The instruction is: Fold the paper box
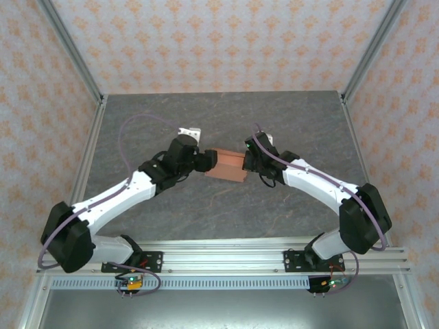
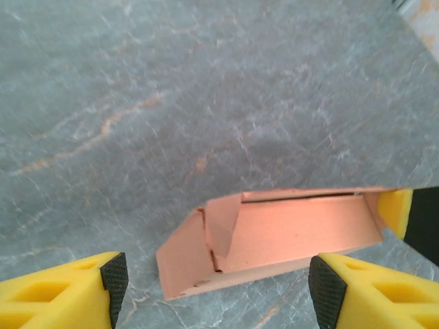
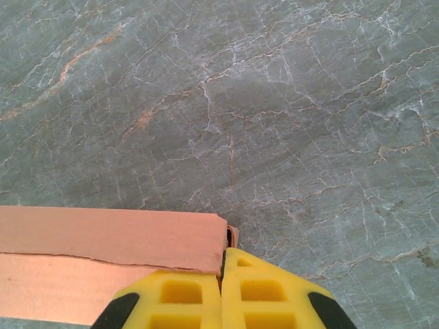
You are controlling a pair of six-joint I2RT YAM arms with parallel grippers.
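The paper box (image 1: 226, 165) is a salmon-orange card tray held up above the grey table at its middle, partly folded with its walls raised. In the left wrist view the paper box (image 2: 288, 233) has its open side facing the camera, and one end flap (image 2: 182, 253) leans outward. My left gripper (image 2: 218, 284) is open, its fingertips (image 2: 115, 277) wide apart just short of that end and touching nothing. My right gripper (image 3: 223, 271) is shut, pinching the thin end wall of the paper box (image 3: 103, 236) at the opposite end. From above, my left gripper (image 1: 206, 161) and my right gripper (image 1: 248, 162) flank the box.
The grey marbled table (image 1: 219, 123) stretches behind and in front of the box. Patterned walls and metal posts (image 1: 75, 55) close it in at the sides and back. An aluminium rail (image 1: 226, 257) carrying both arm bases runs along the near edge.
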